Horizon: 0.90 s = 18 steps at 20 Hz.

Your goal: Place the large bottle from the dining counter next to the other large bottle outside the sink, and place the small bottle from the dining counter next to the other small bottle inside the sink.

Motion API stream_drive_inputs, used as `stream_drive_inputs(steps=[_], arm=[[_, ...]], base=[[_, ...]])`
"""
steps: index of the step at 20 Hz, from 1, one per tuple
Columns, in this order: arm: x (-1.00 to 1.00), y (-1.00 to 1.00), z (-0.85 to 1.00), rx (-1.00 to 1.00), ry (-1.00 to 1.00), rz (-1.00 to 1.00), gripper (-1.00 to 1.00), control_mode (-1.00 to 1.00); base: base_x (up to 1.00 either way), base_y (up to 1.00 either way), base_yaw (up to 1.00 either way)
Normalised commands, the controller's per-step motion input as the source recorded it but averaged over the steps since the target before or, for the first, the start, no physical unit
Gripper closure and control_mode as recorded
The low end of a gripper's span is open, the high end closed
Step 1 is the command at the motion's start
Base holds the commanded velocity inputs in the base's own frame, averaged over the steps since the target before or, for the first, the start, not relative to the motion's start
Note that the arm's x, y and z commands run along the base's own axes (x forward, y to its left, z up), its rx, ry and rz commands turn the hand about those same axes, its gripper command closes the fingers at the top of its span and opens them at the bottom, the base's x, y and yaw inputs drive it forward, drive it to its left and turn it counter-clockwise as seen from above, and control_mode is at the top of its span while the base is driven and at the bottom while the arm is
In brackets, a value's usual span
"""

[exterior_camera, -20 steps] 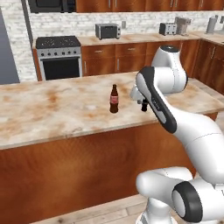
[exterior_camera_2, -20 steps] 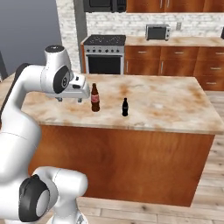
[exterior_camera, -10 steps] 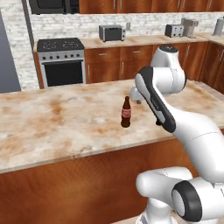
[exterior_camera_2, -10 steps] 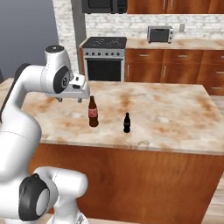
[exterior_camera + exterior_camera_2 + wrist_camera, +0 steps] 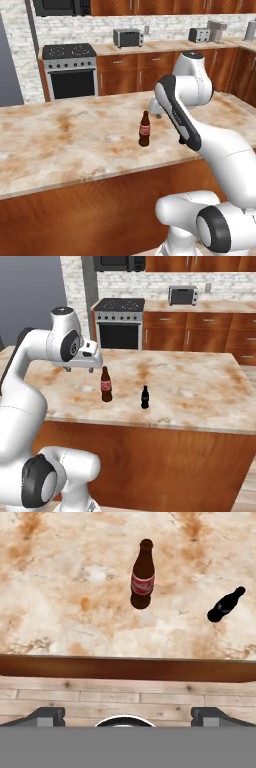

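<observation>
Gripper (image 5: pixel 127 714) open wide, jaws empty, nothing between the tips; hand is raised above the near edge of the dining counter (image 5: pixel 200 391), looking down past the wooden edge onto the marble and floor. In the right base view the hand sits just up and left of the large bottle (image 5: pixel 106 384), not touching. That large bottle (image 5: pixel 142 574) stands upright on the marble, red label facing out; also seen in the left base view (image 5: pixel 144 129), near the middle of the slab. The small bottle (image 5: pixel 226 604) stands upright off to one side of it, near but apart, black, faintly labelled; right base view shows it (image 5: pixel 145 397) to the right of the brown one. Progress judgement: nothing done yet, both bottles on the dining counter, neither grasped, both transfers left; looks like approach to the first pick, likely the brown one. Sink and its two partner bottles can't be confirmed here. Count: one large brown bottle, one small black bottle, one gripper. Background: one stove (image 5: pixel 70 70), one toaster oven (image 5: pixel 128 37).
</observation>
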Motion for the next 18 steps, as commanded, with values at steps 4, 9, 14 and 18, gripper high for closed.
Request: stream_drive_inputs(steps=[4,9,14,18], arm=[[0.00,0.00,0.00,0.00,0.00,0.00,-1.00,1.00],[0.00,0.00,0.00,0.00,0.00,0.00,-1.00,1.00],[0.00,0.00,0.00,0.00,0.00,0.00,-1.00,1.00],[0.00,0.00,0.00,0.00,0.00,0.00,-1.00,1.00]], base=[[0.80,0.00,0.00],[0.39,0.00,0.00],[0.00,0.00,0.00],[0.00,0.00,0.00]])
